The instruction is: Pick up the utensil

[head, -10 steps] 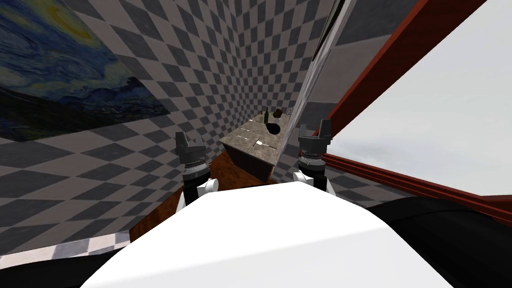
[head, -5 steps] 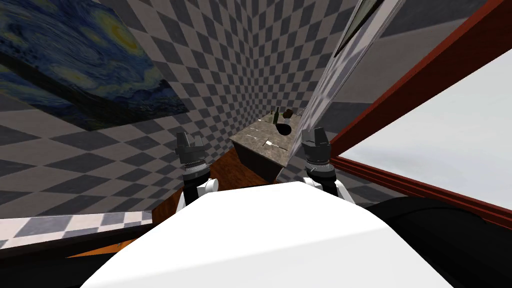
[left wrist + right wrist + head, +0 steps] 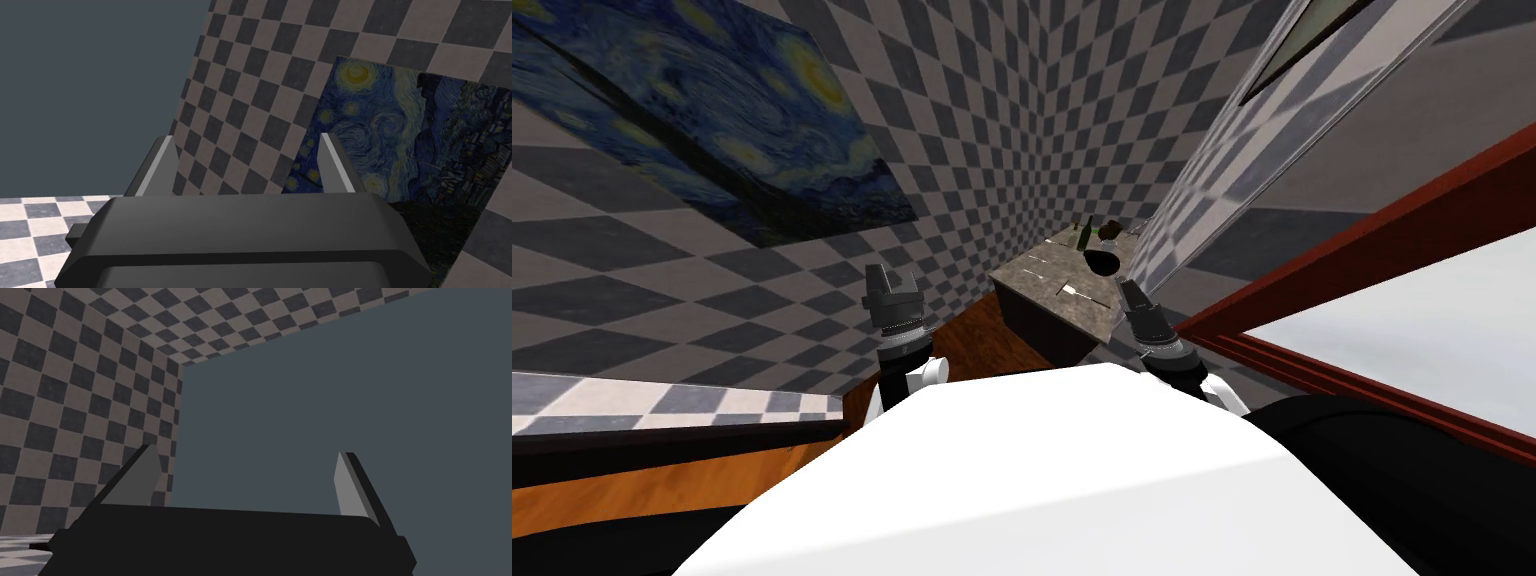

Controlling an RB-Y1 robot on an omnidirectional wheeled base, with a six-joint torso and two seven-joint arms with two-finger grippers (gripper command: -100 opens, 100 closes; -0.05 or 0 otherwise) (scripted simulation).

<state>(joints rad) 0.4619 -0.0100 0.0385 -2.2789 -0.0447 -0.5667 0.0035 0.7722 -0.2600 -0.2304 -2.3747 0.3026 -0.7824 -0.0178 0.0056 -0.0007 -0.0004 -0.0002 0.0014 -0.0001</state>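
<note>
Head view gives us the utensil [image 3: 1068, 291] as a thin pale sliver lying flat on the mottled grey-brown counter [image 3: 1032, 275], close to its near end. It is too small for us to tell its kind. Farther back on the counter sit a dark round bowl [image 3: 1102, 262], a green bottle [image 3: 1085, 233] and a brown shape [image 3: 1111, 228] we cannot make out. Our left gripper [image 3: 891, 277] hangs left of the counter and our right gripper [image 3: 1128, 292] covers its near right corner, both with fingers apart.
</note>
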